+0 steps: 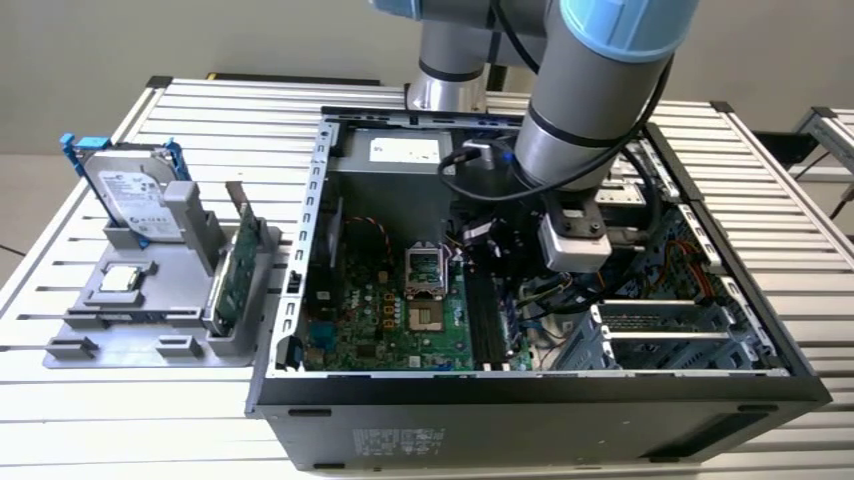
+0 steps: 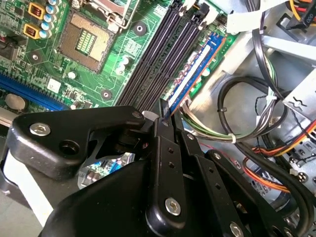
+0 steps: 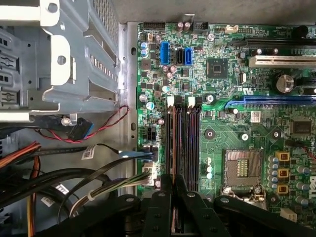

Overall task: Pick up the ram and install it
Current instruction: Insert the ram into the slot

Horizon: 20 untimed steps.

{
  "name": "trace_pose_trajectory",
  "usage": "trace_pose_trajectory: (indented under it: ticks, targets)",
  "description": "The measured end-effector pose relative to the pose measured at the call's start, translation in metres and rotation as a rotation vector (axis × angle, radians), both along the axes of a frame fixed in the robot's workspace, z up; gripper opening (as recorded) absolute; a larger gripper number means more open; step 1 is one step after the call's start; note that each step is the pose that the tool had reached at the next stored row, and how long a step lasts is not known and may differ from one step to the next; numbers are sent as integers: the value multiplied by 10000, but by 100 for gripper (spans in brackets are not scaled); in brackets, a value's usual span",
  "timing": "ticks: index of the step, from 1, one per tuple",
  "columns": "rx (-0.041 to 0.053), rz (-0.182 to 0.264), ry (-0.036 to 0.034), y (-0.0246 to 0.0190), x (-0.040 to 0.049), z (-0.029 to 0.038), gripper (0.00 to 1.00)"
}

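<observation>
Blue and thin, the ram (image 2: 193,69) is held on edge above the motherboard's (image 2: 106,69) black slots (image 2: 163,54), as you can see in the second wrist view. Your jaws (image 2: 163,118) are closed on the middle of the stick, the fingertips (image 2: 166,129) pinching its edge from both sides. In the first wrist view the same stick (image 3: 173,148) runs as a narrow line from between the gripper's fingers (image 3: 160,195) up along the slot row, with its far end by the white latch (image 3: 171,101).

In the exterior view you see the arm (image 1: 587,90) reaching down into the open computer case (image 1: 534,390), its wrist above the slots to the exterior view's right of the empty processor socket (image 1: 420,268). The case lies on the slatted bench (image 1: 200,110). On the grey holder (image 1: 147,300) to the exterior view's left stand the silver hard drive (image 1: 134,195) in its blue bracket and the green circuit card (image 1: 234,270), well apart from the arm. Bundled cables (image 2: 247,128) lie just beside the ram.
</observation>
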State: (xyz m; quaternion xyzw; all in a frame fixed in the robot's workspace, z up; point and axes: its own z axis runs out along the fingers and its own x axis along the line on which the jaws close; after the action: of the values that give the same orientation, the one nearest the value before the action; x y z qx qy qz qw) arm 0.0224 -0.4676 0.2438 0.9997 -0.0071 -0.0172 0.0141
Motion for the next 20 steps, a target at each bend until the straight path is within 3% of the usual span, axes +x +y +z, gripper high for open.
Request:
trace_pose_trajectory:
  ticks: [20]
  targets:
    - [-2,14,-3,0,-9,-182,0]
